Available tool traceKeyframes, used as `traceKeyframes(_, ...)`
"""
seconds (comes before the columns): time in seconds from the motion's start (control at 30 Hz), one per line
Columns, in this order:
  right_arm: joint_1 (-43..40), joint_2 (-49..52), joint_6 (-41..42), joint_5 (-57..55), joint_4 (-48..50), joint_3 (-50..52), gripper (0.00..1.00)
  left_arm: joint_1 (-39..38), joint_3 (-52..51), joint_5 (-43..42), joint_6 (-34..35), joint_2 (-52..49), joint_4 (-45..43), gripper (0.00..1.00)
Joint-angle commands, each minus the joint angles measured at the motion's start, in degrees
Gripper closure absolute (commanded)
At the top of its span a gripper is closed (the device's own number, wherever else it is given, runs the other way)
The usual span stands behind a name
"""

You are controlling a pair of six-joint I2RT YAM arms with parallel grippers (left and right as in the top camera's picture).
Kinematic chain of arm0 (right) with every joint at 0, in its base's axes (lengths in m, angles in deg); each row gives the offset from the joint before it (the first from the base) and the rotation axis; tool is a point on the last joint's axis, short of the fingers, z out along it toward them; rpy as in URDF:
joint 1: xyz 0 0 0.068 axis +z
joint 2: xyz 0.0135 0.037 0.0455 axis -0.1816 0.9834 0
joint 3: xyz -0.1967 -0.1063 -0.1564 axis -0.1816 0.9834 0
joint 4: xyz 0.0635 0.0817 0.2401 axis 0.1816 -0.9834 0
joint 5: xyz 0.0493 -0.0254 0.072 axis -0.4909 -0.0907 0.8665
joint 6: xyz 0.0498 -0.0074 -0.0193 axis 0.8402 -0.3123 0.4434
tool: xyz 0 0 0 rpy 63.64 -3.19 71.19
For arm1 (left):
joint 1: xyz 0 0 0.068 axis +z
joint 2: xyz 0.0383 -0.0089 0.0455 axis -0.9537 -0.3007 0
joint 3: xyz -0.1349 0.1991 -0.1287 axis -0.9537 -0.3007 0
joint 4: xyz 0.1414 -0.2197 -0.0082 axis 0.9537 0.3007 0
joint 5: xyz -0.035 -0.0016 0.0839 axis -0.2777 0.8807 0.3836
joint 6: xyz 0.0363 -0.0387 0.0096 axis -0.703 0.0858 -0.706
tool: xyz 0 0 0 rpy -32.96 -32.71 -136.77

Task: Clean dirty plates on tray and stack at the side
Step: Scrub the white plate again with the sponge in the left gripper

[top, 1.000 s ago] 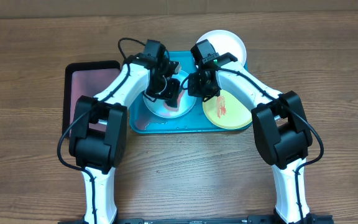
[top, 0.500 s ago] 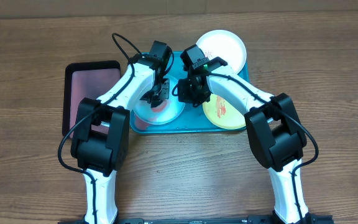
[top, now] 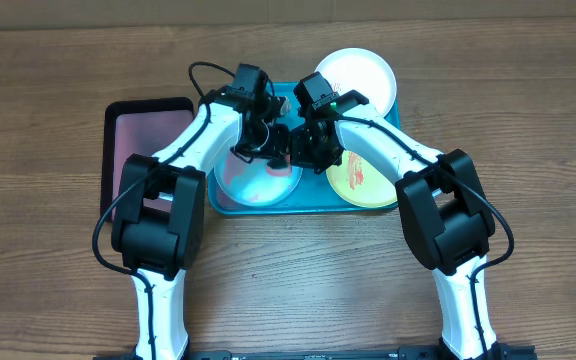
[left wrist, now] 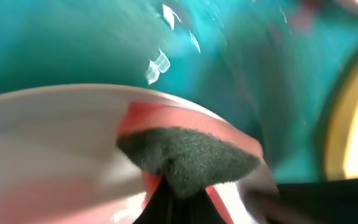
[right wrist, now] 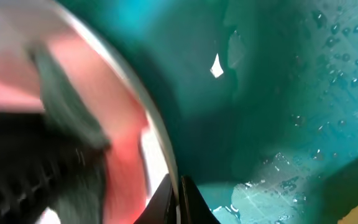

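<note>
Blue plate [top: 258,182], on the left of the tray [top: 298,208], shows red smears: the right gripper [right wrist: 179,191], seemingly pinched on its rim, should steady it while the left gripper [left wrist: 169,200], clamped on the sponge [left wrist: 188,155], scrubs every smear.

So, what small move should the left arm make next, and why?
Likely sweep the dark green scrub pad across the pale blue round plastic plate: red smear shows beside the pad, and the right gripper seems to pinch its rim.

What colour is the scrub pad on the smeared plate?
Dark grey-green scrub pad; clearest in left wrist view.
</note>
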Motion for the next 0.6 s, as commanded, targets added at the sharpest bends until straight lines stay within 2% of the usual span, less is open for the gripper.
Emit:
traceKeyframes(0.0, -0.3, 0.4, 0.3, -1.2, -0.4, 0.0, 0.96, 1.5, 0.5, 22.6, 12.4, -1.4, -1.3, 0.96)
traceKeyframes(0.13, -0.4, 0.4, 0.3, -1.2, -0.4, 0.0, 0.96, 3.3, 4.3, 38.2, 18.9, -1.4, 7.7, 0.96)
traceKeyframes(0.3, -0.7, 0.4, 0.3, -1.2, 0.0, 0.0, 0.96, 3.9, 8.7, 40.7, 18.6, -1.4, 16.5, 0.96)
traceKeyframes(0.4, -0.9, 0.4, 0.3, -1.2, 0.0, 0.0, 0.96, 3.5, 9.3, 34.1, 14.7, -1.4, 20.0, 0.96)
traceKeyframes(0.57, -1.5, 0.4, 0.3, -1.2, -0.4, 0.0, 0.96, 1.9, 8.9, 13.8, 3.5, -1.4, 23.7, 0.96)
